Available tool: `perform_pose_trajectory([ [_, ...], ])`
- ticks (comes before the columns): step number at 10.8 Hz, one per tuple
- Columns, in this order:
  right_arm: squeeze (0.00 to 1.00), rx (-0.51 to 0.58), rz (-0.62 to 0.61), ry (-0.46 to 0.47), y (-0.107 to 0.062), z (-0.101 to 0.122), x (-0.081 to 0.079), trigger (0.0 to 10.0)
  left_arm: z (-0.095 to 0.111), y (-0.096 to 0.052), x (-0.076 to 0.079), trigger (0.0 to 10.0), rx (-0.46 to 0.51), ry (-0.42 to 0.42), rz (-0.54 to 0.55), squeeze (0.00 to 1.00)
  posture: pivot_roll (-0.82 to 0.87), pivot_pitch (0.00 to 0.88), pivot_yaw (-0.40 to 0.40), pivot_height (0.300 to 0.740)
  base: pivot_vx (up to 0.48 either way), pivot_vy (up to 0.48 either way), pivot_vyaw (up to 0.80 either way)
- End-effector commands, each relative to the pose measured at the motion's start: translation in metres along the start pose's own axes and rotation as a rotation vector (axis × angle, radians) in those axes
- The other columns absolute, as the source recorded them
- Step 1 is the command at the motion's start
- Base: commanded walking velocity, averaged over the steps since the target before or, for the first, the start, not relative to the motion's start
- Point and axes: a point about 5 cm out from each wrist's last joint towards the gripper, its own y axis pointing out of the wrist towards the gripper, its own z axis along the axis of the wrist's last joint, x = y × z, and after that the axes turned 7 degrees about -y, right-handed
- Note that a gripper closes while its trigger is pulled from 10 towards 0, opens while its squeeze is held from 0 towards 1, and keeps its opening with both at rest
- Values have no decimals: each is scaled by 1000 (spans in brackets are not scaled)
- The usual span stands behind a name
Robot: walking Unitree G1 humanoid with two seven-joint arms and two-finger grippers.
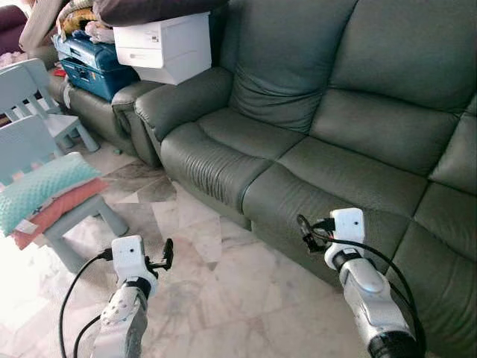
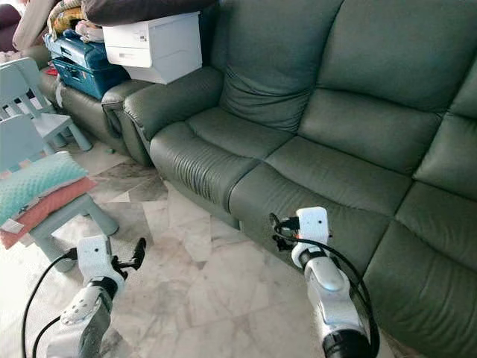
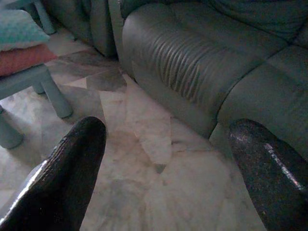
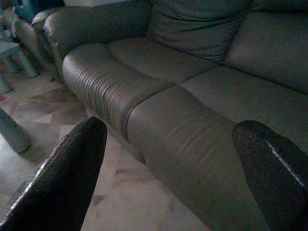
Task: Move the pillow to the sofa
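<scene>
Here, the sofa [image 1: 320, 142] is filling the far and right side of the scene, dark green leather with bare seat cushions. The pillow [image 1: 41, 188], pale teal with a dotted texture, is lying at the left on top of a pink cushion [image 1: 56, 212], and both are resting on the seat of a chair [image 1: 71, 224], a small light blue one standing on the marble floor [image 1: 216, 291]. The pillow is well apart from the sofa, with open floor between them.

The left gripper [image 1: 165, 255] is hovering high over the floor, near the chair and to its right. Its fingers [image 3: 67, 178] are standing wide apart and holding nothing, and the wrist view is looking between them at the floor and the sofa's front edge. The right gripper [image 1: 304, 233] is hanging just before the sofa's near edge, in front of the middle seat cushion. Its fingers [image 4: 62, 178] are likewise spread wide and empty.

Farther left, a second light blue chair [image 1: 37, 97] is standing beyond the first. Beside the sofa's left armrest, an armchair [image 1: 104, 112] in the same leather is carrying a white box [image 1: 164, 46] and a blue case [image 1: 93, 67], with folded clothes [image 1: 82, 19] piled above them.
</scene>
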Motion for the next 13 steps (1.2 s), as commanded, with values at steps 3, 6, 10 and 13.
perform_pose_trajectory([
  [3,0,-9,-62,30,-17,-10,4,10000,3,8,7,10000,-8,42,-57,0,-302,0,160,740,0,0,0],
  [6,0,-23,-2,5,-27,-17,-8,10000,0,8,16,10000,-10,41,-93,0,-333,0,179,740,0,0,0],
  [10,0,-15,-50,6,-36,-14,-3,10000,-12,10,31,10000,-51,62,-152,0,-393,0,234,740,0,0,0],
  [13,0,-37,-141,43,-47,-19,4,10000,-4,18,45,10000,-63,108,-229,0,-389,5,255,740,0,0,0],
])
